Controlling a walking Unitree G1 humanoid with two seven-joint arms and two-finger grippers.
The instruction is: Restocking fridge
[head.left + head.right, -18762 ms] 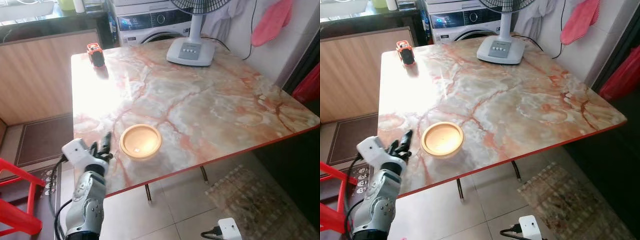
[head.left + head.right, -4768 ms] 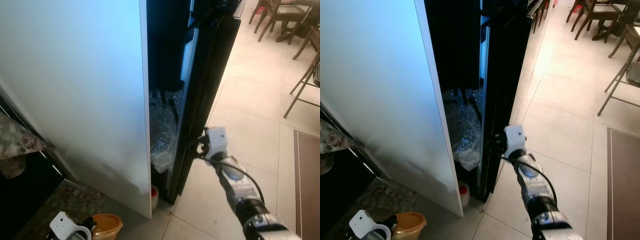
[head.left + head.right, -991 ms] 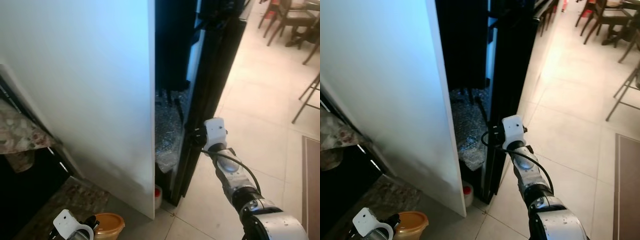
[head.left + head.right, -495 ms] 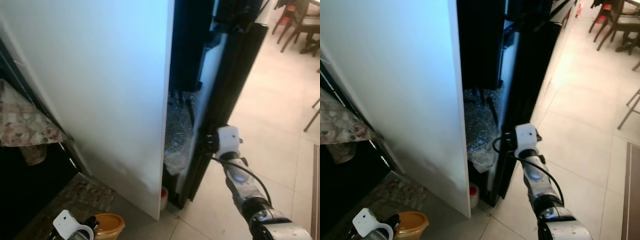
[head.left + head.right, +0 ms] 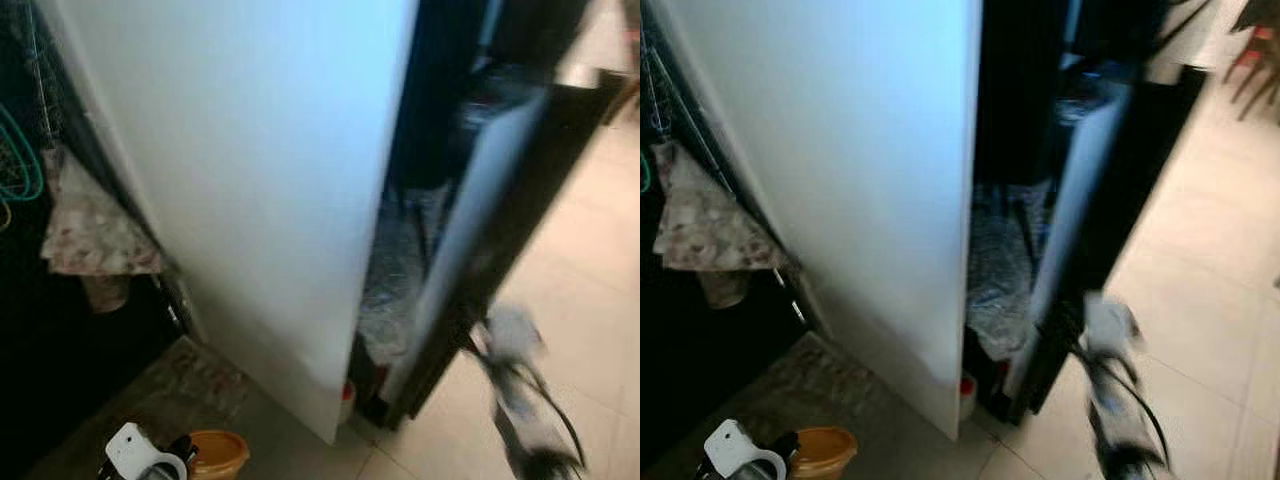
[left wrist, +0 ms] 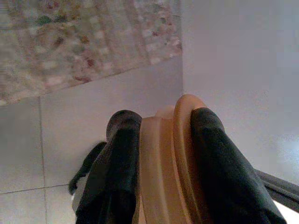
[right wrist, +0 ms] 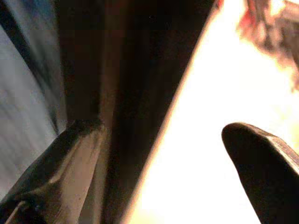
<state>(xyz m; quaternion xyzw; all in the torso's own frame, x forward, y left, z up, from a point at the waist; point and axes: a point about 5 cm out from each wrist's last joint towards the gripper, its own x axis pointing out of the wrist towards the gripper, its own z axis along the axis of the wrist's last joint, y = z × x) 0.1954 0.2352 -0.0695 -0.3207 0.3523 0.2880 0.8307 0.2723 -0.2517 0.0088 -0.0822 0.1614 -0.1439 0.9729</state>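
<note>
Bowl (image 6: 163, 163): orange, pinched on edge between the left gripper (image 6: 161, 154) fingers, low above the floor.
Right gripper (image 7: 163, 154): fingers spread, beside the dark fridge door (image 5: 500, 240) edge.
Door: ajar.

Crumpled plastic (image 5: 388, 300) clogs the narrow gap behind the fridge door (image 5: 480, 230).

No legible text, labels, brands or numbers on any surface (head views motion-blurred, wrist views too close and dark to resolve any print).
</note>
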